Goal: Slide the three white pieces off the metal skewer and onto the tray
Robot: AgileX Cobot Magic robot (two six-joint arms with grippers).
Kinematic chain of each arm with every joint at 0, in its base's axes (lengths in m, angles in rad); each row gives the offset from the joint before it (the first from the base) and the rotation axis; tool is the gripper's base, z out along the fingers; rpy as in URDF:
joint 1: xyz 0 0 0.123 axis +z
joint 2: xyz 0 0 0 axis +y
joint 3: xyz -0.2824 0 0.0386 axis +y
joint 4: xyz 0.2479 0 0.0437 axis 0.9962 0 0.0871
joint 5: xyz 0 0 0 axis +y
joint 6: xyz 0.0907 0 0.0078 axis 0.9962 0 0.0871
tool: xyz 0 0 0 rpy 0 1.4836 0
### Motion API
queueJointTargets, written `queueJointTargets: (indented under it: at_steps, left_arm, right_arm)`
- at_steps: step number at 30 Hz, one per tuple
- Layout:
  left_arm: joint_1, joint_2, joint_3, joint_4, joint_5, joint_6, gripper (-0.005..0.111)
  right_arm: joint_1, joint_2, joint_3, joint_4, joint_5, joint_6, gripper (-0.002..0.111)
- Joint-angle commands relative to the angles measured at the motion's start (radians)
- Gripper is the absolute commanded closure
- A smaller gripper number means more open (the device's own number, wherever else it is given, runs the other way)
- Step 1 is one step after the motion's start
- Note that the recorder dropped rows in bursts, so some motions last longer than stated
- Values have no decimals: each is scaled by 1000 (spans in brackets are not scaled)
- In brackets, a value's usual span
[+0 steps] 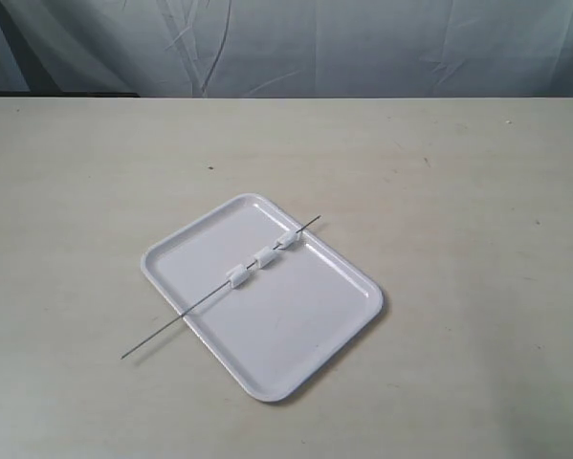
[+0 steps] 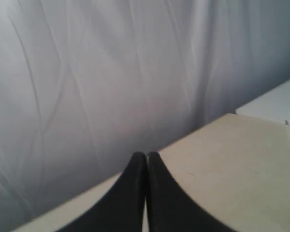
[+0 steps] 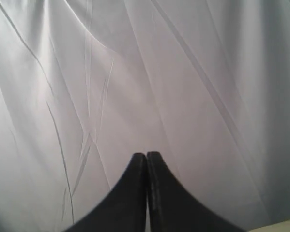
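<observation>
A white tray (image 1: pixel 296 344) lies at an angle in the middle of the table. The thin metal skewer (image 1: pixel 157 338) rests across it, one end sticking out over the tray's near-left rim, the other past its far rim. Three white pieces are threaded on it above the tray: one (image 1: pixel 239 277), a second (image 1: pixel 266 257) and a third (image 1: pixel 287 239). Neither arm shows in the exterior view. My left gripper (image 2: pixel 146 153) is shut with nothing in it, facing the curtain and the table's edge. My right gripper (image 3: pixel 146 153) is likewise shut and empty, pointed at the curtain.
A pale beige table (image 1: pixel 477 191) spreads round the tray. A grey-white curtain (image 1: pixel 296 43) hangs behind its far edge. In the left wrist view a white surface (image 2: pixel 275 101) shows beyond the table's corner.
</observation>
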Motion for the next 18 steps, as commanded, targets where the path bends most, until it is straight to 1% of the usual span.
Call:
queueJointTargets:
  at_steps: [1,3,5,6,8,11,13,16,18]
  left_arm:
    - [-1,211,-66,39,-63,-192,107]
    - [-1,294,-91,39,-100,-243,107]
    - [-1,368,-122,39,-168,-257,107]
    - [-1,408,-147,39,-201,-292,107]
    - [-1,451,-181,39,-236,-331,107]
    - [-3,498,-249,39,-285,-334,107]
    - [-26,506,-269,39,-281,-295,107]
    - [-60,519,-254,39,-175,-266,107]
    - [-64,545,-238,39,-153,-266,107]
  right_arm:
    - [6,8,-44,-13,102,2,108]
    - [16,8,-51,-7,138,2,108]
    - [25,8,-51,8,162,2,108]
    - [28,8,-51,20,177,2,108]
    - [28,8,-51,41,212,2,108]
    - [28,8,-51,41,235,2,108]
    - [28,8,-51,50,239,2,108]
    - [28,8,-51,91,247,2,108]
    - [28,8,-51,105,251,2,108]
